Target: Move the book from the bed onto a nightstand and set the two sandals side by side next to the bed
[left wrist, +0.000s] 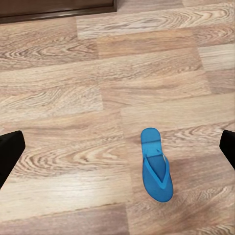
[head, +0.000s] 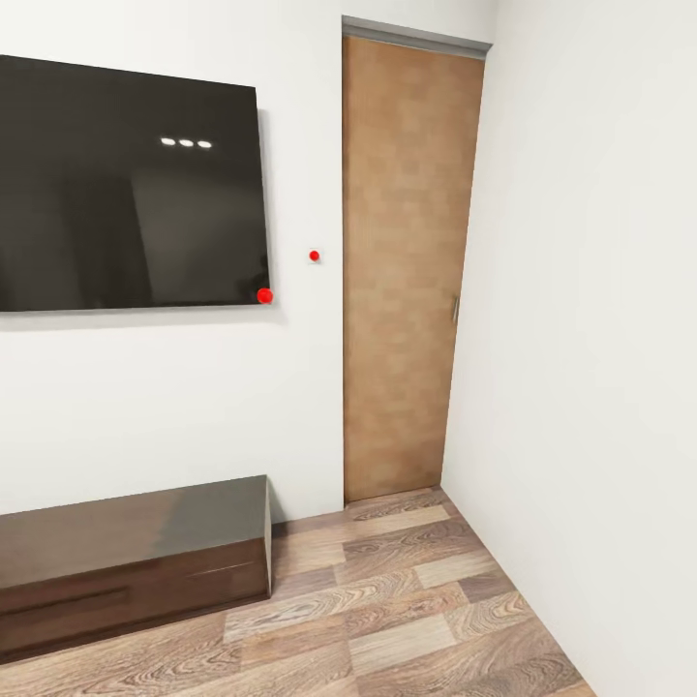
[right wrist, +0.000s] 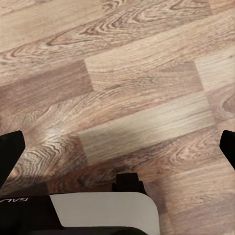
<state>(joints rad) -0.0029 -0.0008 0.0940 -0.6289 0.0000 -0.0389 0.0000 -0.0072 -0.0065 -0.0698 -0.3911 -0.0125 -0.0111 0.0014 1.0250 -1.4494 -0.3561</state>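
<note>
Left wrist view has the left gripper (left wrist: 117, 152) spread wide, its two dark fingertips (left wrist: 10, 152) at opposite edges of the picture with nothing held between them. Beneath that gap, a bright blue sandal (left wrist: 156, 166) lies flat on the wood-plank floor (left wrist: 73, 98), strap side up, touching neither finger. Farther off, a dark brown furniture edge (left wrist: 54, 10) runs along the boards. In the right wrist view the right gripper (right wrist: 117, 152) is equally wide apart and empty, hanging over bare planks (right wrist: 137, 73) of mixed light and dark grain, with a white and black piece of the robot's body (right wrist: 103, 213) below it. From the head view the room opens out: a long, low, dark brown cabinet (head: 126, 561) with a glossy top stands against a white wall (head: 174, 407), and a large black screen (head: 126, 184) hangs on that wall above it. Beside the screen is a small red-dotted wall switch (head: 314, 256), then a plain brown door (head: 407, 271), shut, in the corner where a second white wall (head: 590, 339) meets the first. The plank flooring (head: 387, 610) runs up to the door.
</note>
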